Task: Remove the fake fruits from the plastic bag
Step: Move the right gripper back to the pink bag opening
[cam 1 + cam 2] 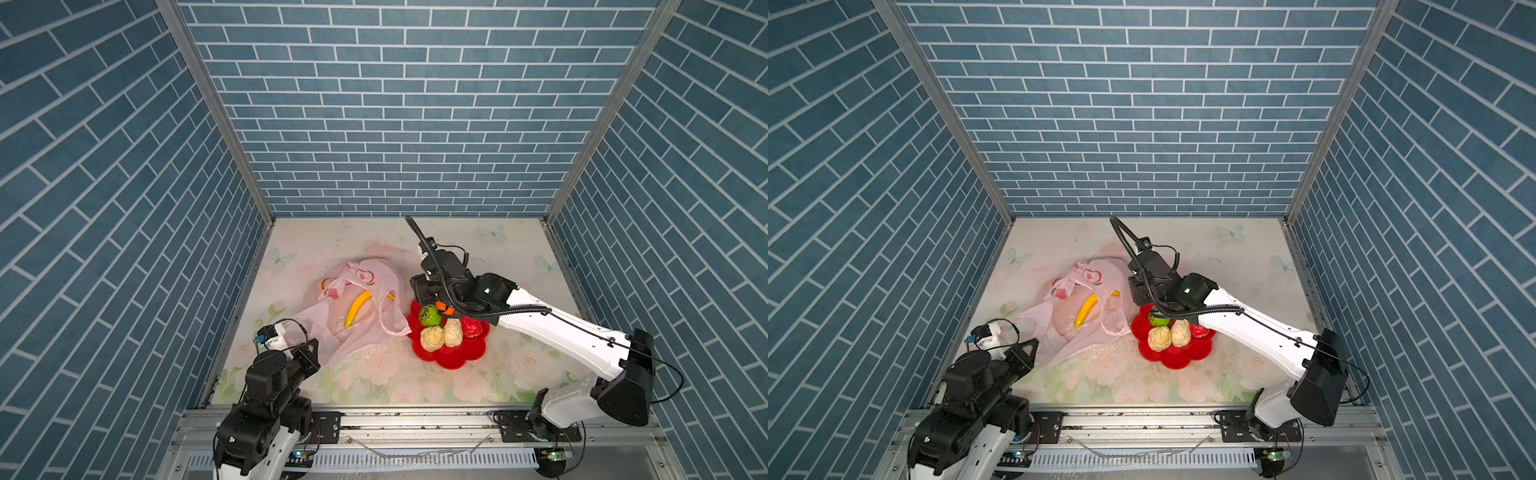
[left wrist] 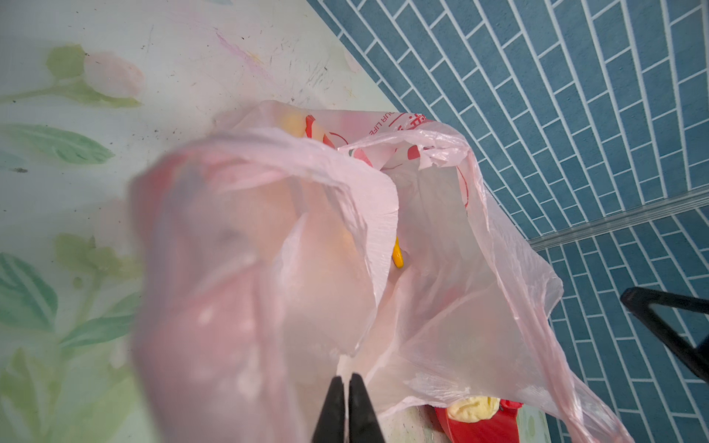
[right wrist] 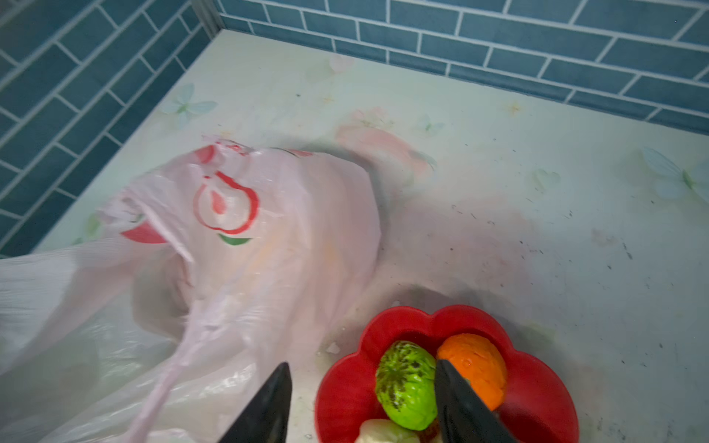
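Right wrist view — right gripper (image 3: pixel 362 364) agape over green fruit (image 3: pixel 403 383); left gripper (image 2: pixel 346 377) pinching plastic bag (image 2: pixel 441 307).

Red flower-shaped bowl (image 1: pixel 451 362) (image 1: pixel 1177 362): on table, right of centre.
Table (image 1: pixel 503 257): pale floral and butterfly print, scuffed.
Walls (image 1: pixel 395 104): blue brick pattern, three sides.
Metal rail (image 1: pixel 415 419): along front edge.

A blurred fold of the plastic bag (image 2: pixel 215 291) hid all but the tip of the banana (image 2: pixel 398 257) in the left wrist view. In a top view the right arm (image 1: pixel 561 332) covered most of the orange fruit (image 1: pixel 445 309).
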Controlling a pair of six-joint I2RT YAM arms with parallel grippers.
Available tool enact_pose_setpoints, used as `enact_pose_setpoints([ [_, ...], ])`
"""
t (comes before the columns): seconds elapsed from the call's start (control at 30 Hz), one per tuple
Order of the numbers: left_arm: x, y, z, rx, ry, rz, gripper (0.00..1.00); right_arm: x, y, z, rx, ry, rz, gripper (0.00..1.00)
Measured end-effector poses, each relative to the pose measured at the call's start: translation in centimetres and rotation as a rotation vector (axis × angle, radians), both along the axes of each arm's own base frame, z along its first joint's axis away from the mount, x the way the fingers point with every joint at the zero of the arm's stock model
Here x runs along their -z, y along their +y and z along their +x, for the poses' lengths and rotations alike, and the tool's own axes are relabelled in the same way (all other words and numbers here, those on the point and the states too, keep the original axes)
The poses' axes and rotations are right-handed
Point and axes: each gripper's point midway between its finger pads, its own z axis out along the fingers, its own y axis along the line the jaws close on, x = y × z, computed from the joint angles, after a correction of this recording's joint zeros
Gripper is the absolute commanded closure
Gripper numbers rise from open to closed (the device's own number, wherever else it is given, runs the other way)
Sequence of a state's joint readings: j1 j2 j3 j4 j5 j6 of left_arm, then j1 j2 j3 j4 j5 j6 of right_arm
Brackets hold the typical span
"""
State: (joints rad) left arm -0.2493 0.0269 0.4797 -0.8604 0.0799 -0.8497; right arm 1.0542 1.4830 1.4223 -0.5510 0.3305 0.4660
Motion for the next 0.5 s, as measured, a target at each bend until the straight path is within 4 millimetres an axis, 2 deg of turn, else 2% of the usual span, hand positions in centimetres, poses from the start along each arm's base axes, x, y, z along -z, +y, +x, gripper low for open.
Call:
enact_pose_setpoints([
  [0.1,0.1,-0.1,0.0,0.005,0.004,0.001,0.93,-1.6,2.7,-1.6,-0.056,-0.024,0.027,0.44],
  [0.23,0.1,-0.2,0.0,0.011,0.008,0.005,0.93,-2.3,5.8,-3.5,-0.125,-0.036,0.052,0.45],
  [0.37,0.2,-0.2,0.1,0.013,0.012,0.012,0.93,-3.0,9.5,-4.3,-0.184,-0.032,0.098,0.45],
  [0.5,0.2,-0.2,0.1,0.014,0.011,0.013,0.93,-2.0,13.2,-4.3,-0.236,-0.001,0.127,0.46],
])
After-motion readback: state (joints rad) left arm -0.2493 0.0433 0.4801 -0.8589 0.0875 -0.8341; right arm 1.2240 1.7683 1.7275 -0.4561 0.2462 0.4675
